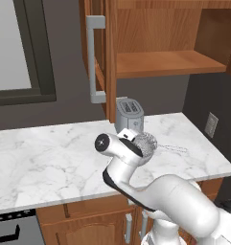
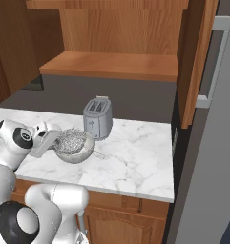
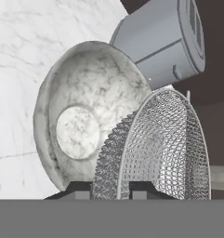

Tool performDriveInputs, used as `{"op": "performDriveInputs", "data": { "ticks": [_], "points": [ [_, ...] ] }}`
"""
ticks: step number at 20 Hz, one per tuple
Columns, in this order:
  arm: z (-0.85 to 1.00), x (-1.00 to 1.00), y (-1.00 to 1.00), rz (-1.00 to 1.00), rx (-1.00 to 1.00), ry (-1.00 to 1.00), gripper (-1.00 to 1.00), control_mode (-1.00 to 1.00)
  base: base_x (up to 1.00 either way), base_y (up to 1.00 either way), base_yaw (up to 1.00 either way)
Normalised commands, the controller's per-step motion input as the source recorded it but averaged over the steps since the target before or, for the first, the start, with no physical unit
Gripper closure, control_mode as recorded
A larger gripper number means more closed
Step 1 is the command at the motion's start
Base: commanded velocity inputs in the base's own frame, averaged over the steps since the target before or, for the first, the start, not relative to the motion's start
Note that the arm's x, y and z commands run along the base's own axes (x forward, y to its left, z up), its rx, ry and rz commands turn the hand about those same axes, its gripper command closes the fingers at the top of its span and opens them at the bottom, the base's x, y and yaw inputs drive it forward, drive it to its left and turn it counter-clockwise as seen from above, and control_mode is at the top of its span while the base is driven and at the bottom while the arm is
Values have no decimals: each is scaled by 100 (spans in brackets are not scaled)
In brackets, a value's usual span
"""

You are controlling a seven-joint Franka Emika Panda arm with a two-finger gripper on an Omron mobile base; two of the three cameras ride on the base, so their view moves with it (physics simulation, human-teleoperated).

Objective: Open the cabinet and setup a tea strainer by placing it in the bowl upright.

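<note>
Pinching the tea strainer (image 3: 155,148) rim, gripper (image 3: 117,186) (jaws nearly closed) over the bowl (image 3: 76,93).

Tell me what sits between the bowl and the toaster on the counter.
Nothing: in the right base view the bowl sits just in front of the toaster, with only a sliver of bare marble counter between them.

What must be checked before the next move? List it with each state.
1. Cabinet door open: ok.
2. End effector shut on the strainer rim: ok.
3. Strainer over the bowl: ok.
4. Strainer upright: cannot tell; the hand view rolls.
5. Strainer resting in the bowl: cannot tell.
6. Toaster apart from the bowl: cannot tell; it stands close behind.
</note>
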Motion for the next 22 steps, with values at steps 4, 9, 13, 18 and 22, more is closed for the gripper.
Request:
{"op": "performDriveInputs", "data": {
  "ticks": [4,9,13,18,22],
  "points": [
    [-4,29,0,0,0,0,100,-100,0,0,0],
    [-18,19,0,0,0,1,100,-100,0,0,0],
    [-22,18,6,0,0,0,100,-100,0,0,0],
    [-12,21,17,0,0,0,100,-100,0,0,0],
    [-7,21,20,0,0,0,100,-100,0,0,0]
  ]
}}
